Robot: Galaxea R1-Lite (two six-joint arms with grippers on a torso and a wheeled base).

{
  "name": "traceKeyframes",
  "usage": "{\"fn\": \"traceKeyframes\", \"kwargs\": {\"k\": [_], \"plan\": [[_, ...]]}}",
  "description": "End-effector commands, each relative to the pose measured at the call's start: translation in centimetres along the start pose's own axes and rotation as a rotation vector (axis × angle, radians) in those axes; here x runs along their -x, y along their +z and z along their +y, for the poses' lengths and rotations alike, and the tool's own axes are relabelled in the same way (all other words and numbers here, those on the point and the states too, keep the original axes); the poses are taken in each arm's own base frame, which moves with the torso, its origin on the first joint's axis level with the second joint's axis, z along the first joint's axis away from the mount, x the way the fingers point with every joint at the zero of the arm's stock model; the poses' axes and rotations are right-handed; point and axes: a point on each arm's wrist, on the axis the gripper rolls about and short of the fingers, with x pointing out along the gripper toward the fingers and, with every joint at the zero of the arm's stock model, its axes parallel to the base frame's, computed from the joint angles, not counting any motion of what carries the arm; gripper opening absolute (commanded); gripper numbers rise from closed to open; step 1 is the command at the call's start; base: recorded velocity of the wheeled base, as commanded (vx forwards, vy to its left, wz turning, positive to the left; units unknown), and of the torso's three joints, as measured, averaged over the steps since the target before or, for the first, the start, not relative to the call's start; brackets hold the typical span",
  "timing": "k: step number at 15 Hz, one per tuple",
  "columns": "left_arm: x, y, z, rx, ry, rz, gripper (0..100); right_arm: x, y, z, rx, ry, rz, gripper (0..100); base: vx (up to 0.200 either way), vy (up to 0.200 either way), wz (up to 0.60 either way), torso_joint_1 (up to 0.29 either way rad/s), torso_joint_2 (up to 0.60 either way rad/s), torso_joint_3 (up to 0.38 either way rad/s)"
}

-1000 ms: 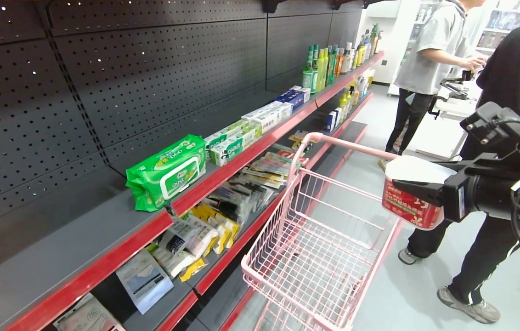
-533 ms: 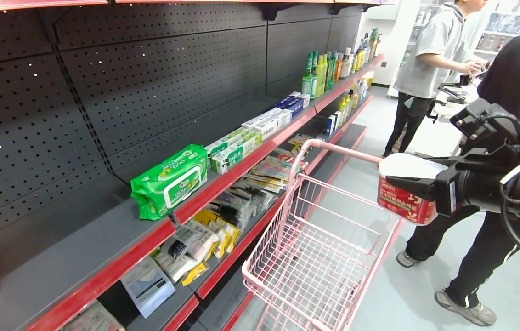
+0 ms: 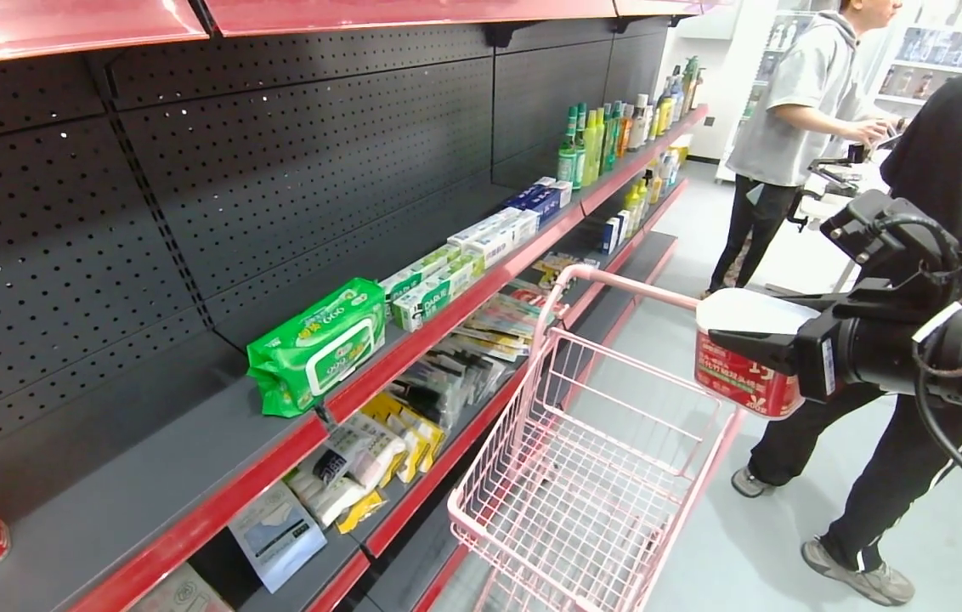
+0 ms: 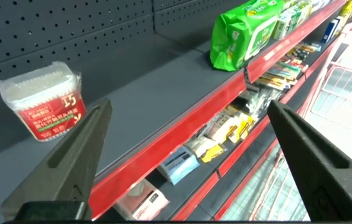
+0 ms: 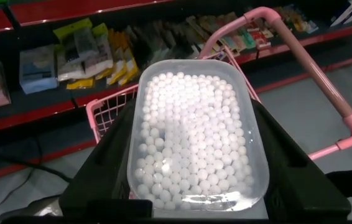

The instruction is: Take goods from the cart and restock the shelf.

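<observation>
Right end effector point(image 3: 744, 348): I see it clamped on the cotton swab tub point(image 3: 736, 382), with one finger along each long side.
Cotton swab tub: held upright in the air with its clear lid up, above the right-hand rim of the pink cart point(image 3: 457, 510) and well apart from the shelf point(image 3: 149, 459).
Left end effector point(image 4: 188, 107): fingers spread wide with nothing between them, hanging just in front of the shelf's red edge.
Second tub point(image 4: 42, 102): I see it standing on the grey shelf board, well apart from the green wipes pack point(image 3: 317, 344).
Cart: parked just beside the lower shelves.
</observation>
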Motion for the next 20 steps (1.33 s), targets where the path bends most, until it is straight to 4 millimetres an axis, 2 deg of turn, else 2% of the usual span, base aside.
{"fn": "traceKeyframes", "kwargs": {"k": [1, 9, 20], "plan": [[0.0, 0.0, 0.0, 0.0, 0.001, 0.001, 100, -0.2, -0.1, 0.0, -0.001, 0.002, 0.007, 0, 0.0, 0.0, 0.0, 0.085, -0.17, -0.09], [0.0, 0.0, 0.0, 0.0, 0.001, 0.001, 100, -0.8, -0.4, -0.1, 0.023, -0.005, 0.023, 0, 0.0, 0.0, 0.0, 0.051, -0.11, -0.055], [0.0, 0.0, 0.0, 0.0, 0.001, 0.001, 100, -1.5, 0.5, -0.3, 0.042, 0.003, 0.002, 0, 0.0, 0.0, 0.6, 0.003, 0.0, 0.002]]}}
